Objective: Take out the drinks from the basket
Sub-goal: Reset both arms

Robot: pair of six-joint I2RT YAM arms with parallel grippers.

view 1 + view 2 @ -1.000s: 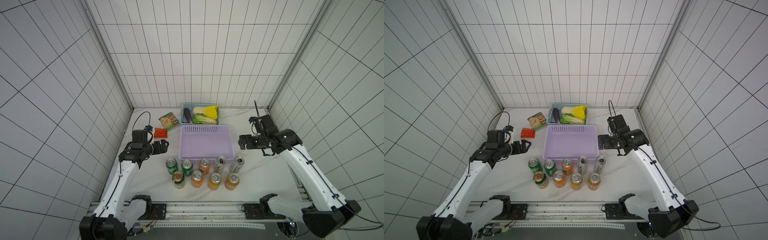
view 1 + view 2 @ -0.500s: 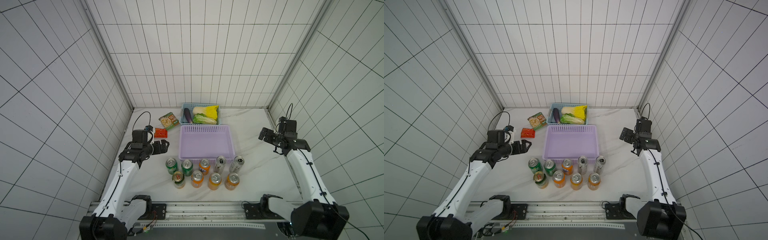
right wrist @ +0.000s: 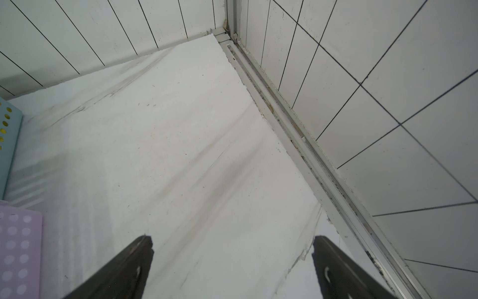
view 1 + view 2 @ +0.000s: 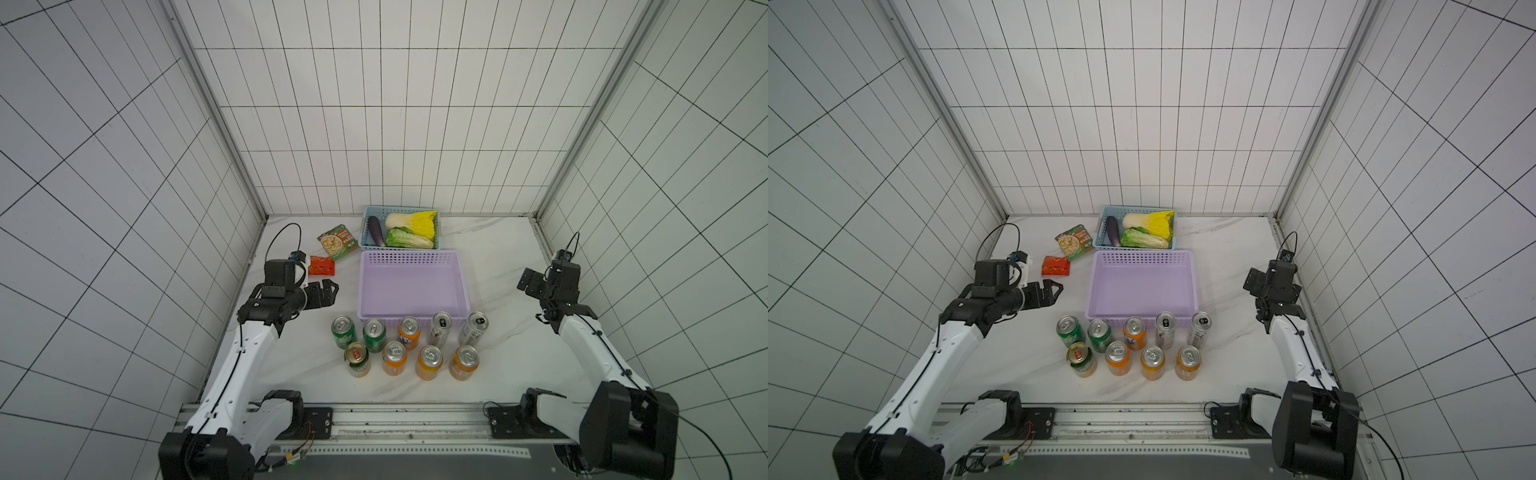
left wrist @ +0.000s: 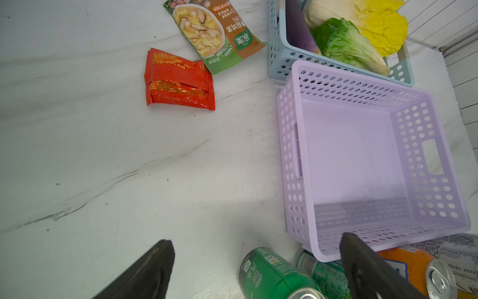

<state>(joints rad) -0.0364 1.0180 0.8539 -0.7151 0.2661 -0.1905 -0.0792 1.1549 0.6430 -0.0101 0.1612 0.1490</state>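
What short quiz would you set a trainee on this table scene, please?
1. How many cans stand on the table outside the lilac basket?
2. True or false: the lilac basket holds one can.
3. The blue basket holds: A vegetables, B cans, C nothing.
Key: 1 nine; 2 false; 3 A.

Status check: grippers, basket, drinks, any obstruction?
Left gripper open, empty; right gripper open, empty. Basket empty; nine drinks upright on table before it. No obstruction seen.
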